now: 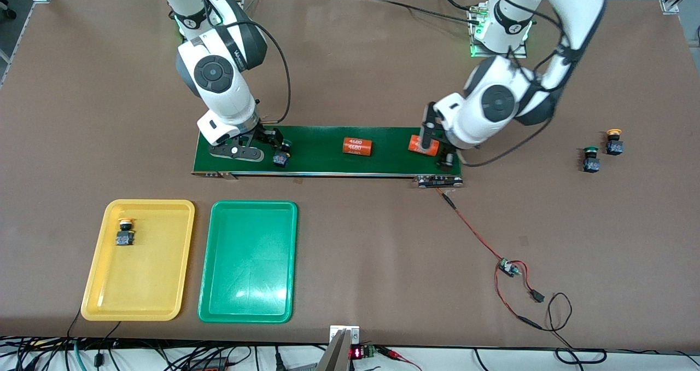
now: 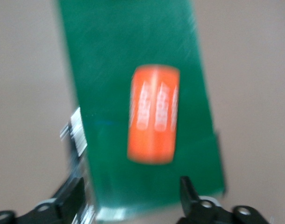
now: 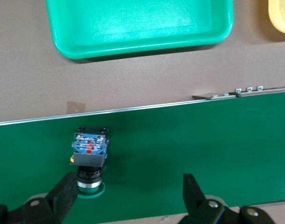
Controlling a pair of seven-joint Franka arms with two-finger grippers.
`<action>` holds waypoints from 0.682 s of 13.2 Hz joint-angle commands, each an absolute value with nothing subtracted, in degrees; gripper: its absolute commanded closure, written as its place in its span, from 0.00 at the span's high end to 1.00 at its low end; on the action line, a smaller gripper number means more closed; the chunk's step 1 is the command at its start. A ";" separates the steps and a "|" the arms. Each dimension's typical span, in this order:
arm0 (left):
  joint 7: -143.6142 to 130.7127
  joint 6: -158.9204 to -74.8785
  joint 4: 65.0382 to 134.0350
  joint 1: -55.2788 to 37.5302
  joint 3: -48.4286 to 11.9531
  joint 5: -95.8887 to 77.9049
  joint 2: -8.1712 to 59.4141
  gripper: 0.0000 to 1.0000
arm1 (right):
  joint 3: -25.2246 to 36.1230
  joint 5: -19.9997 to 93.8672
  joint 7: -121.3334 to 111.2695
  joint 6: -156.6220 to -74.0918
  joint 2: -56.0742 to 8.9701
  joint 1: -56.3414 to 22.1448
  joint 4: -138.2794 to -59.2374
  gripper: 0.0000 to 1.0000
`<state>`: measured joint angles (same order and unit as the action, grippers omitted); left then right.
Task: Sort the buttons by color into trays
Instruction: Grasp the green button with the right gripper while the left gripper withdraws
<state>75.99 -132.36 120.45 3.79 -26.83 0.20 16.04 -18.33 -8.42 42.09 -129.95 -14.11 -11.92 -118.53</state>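
Button (image 3: pixel 89 161) with green cap lay on its side on the belt (image 1: pixel 383 160), at the right arm's end. Right gripper (image 3: pixel 126 198) hung low over the belt, fingers spread, holding nothing. Left gripper (image 2: pixel 131 198) hovered spread and empty above a cylinder (image 2: pixel 153 114).

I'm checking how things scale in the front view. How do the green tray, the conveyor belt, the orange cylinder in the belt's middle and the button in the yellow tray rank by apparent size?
Largest to smallest:
1. conveyor belt
2. green tray
3. orange cylinder
4. button
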 commanded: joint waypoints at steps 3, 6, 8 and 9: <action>89.12 -131.30 120.59 16.77 -19.72 -0.35 14.14 1.00 | -18.46 -10.37 43.95 -132.18 -16.17 -12.48 -118.04 1.00; 90.26 -131.40 120.67 17.31 -11.18 -0.26 16.61 1.00 | -18.28 -12.38 43.95 -133.68 -17.66 -12.31 -118.04 1.00; 90.70 -131.31 120.59 18.54 -10.81 -0.44 17.31 1.00 | -18.02 -13.01 43.86 -135.08 -18.45 -11.96 -117.86 1.00; 89.83 -131.40 120.59 19.59 -10.64 -0.96 18.18 1.00 | -17.93 -13.09 43.77 -135.44 -18.81 -11.61 -117.77 1.00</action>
<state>90.25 -131.50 120.85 18.84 -10.50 0.19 17.50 -17.97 -11.70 42.69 -134.27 -17.80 -12.14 -118.48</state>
